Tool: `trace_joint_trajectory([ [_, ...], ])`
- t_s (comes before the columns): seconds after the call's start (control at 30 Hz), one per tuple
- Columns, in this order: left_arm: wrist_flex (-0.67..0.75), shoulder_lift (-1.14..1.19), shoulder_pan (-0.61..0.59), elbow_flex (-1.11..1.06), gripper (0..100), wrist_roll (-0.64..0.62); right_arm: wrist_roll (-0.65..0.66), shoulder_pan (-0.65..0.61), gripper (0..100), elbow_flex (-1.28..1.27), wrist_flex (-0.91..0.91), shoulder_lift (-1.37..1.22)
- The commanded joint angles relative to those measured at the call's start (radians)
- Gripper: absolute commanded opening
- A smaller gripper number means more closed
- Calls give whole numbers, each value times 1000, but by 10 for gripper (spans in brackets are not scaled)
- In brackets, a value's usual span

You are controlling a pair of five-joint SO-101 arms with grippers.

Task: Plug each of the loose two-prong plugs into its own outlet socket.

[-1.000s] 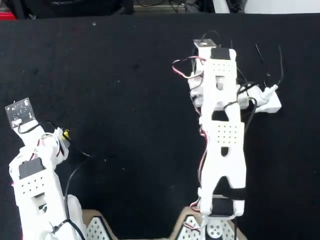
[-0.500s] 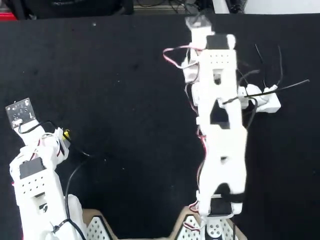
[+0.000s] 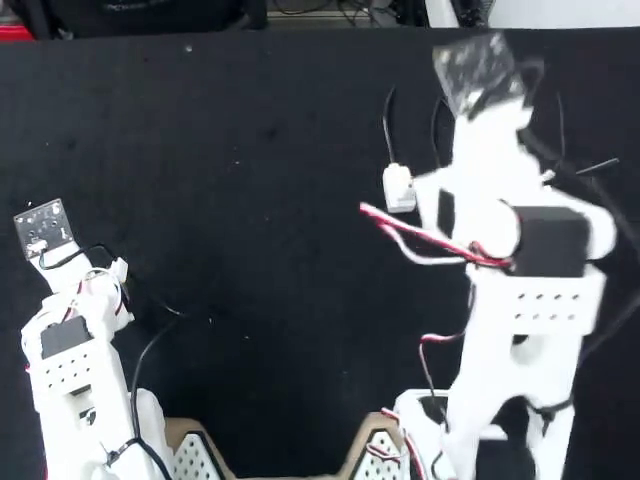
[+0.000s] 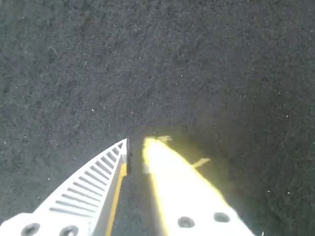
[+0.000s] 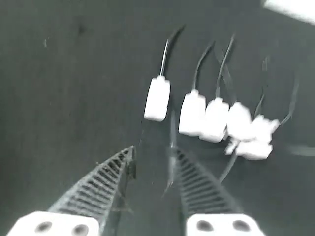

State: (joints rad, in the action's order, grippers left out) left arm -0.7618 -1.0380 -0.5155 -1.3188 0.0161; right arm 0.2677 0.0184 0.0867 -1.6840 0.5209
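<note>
Black cloth (image 3: 250, 150) covers the table from the near edge to the far one. At the near edge the two arm bases sit side by side.

The left arm (image 3: 65, 370) is folded low in the near left corner, with a thin black cable (image 3: 150, 335) curling beside it on the cloth. In its wrist view the left gripper (image 4: 135, 142) hangs over bare cloth. Its white ribbed finger (image 4: 93, 187) and brightly lit yellow finger (image 4: 182, 191) are drawn close, with a thin dark slit between them and nothing in it.

The right arm (image 3: 530, 300) stands tall on the right side, reaching toward the far half of the table, with red and white wires (image 3: 420, 235) looping off it. The right gripper (image 5: 153, 152) is nearly closed and empty above the cloth.

Just past its tips lies a single white plug (image 5: 157, 98), apart from the fingers, with its black cord (image 5: 167, 46) trailing away from the arm. In the high view this plug (image 3: 398, 187) lies flat on the cloth beside the right arm, on the side toward the left arm.

Next to the plug, a small gap away, three more white blocks (image 5: 215, 119) lie in a row touching each other, each with a black cord running off the same way. At the end of that row is a white jumble (image 5: 253, 142), too blurred to tell plug from socket.

Beyond the far edge of the table is dark clutter (image 3: 150, 12).
</note>
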Motion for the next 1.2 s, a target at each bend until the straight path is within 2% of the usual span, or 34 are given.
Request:
trace_joint_trajectory([
  [0.0, 6, -18, 4, 24, 62, 0, 5, 49, 71, -420, 101, 156],
  [0.13, 6, -18, 4, 38, 62, 0, 5, 66, 11, -690, 269, 291],
  [0.27, 3, -18, -8, 22, 61, 0, 5, 60, 23, -992, 470, 452],
  [0.37, -2, -28, -7, -15, 61, -3, 5, 60, 20, -1148, 537, 602],
  [0.47, -78, -87, 4, -22, 59, -11, 5, 60, 18, -1242, 535, 750],
  [0.53, -149, -178, 1, -15, 27, -40, 5, 60, 18, -1300, 535, 828],
  [0.67, -270, -476, 15, -61, 46, -43, 5, 58, 21, -1394, 577, 949],
  [0.8, -414, -792, 154, -177, 58, 54, 5, 44, 21, -1483, 657, 1007],
  [0.87, -468, -796, 240, -193, 55, 74, 0, 20, 18, -1547, 663, 1033],
  [1.0, -468, -735, 340, -205, 54, 5, -196, -23, 21, -1669, 663, 1102],
  [1.17, -470, -735, 295, -280, 55, -37, -328, -14, 21, -1782, 652, 1224],
])
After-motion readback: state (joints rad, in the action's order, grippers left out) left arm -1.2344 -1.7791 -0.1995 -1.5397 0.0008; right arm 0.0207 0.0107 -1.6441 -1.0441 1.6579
